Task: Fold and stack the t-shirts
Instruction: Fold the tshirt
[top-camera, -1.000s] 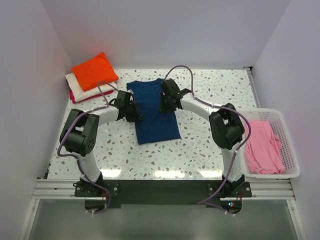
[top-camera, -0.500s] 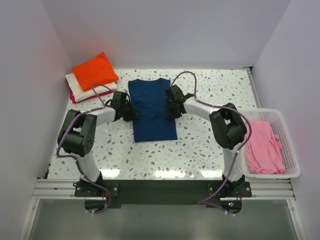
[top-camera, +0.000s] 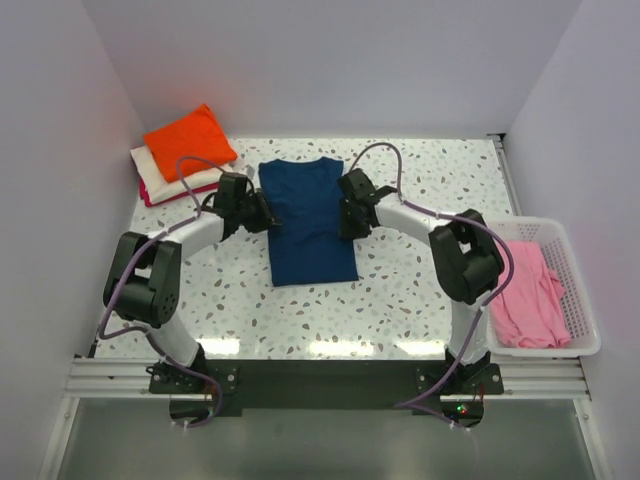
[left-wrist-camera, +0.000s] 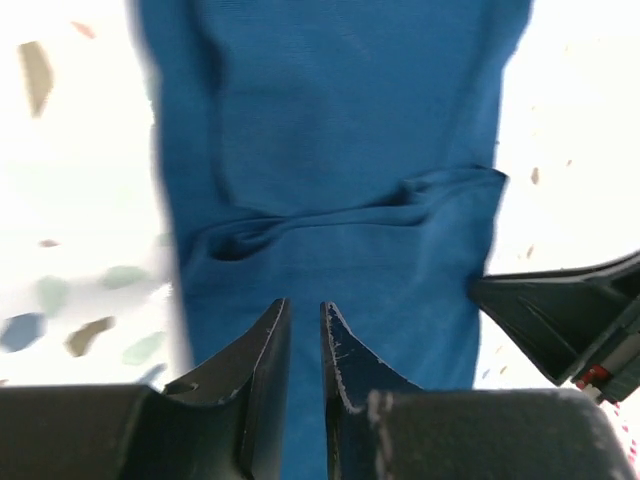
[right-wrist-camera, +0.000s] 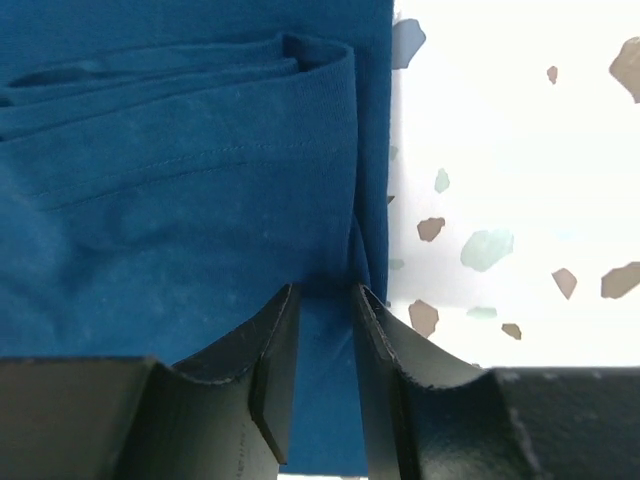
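At worktop (top-camera: 420, 290) centre, top view, the navy t-shirt (top-camera: 310, 225) lay folded into a narrow strip, long axis near-far, collar far. Cross-folds and stacking were judged outstanding. The orange tee (top-camera: 190, 140) topped the far-left stack; the pink tee (top-camera: 525, 295) lay unfolded in the basket (top-camera: 545, 348).

Left wrist: the left gripper (left-wrist-camera: 303, 305) had its jaws nearly pressed together, opening above the shirt.

Right wrist: the right gripper (right-wrist-camera: 324, 290) had its jaws part open at the folded right edge.

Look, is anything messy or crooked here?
The navy shirt has a bunched wrinkle across its middle, so it isn't flat. The orange shirt sits crooked on its pile, and the pink shirt lies crumpled in the basket.
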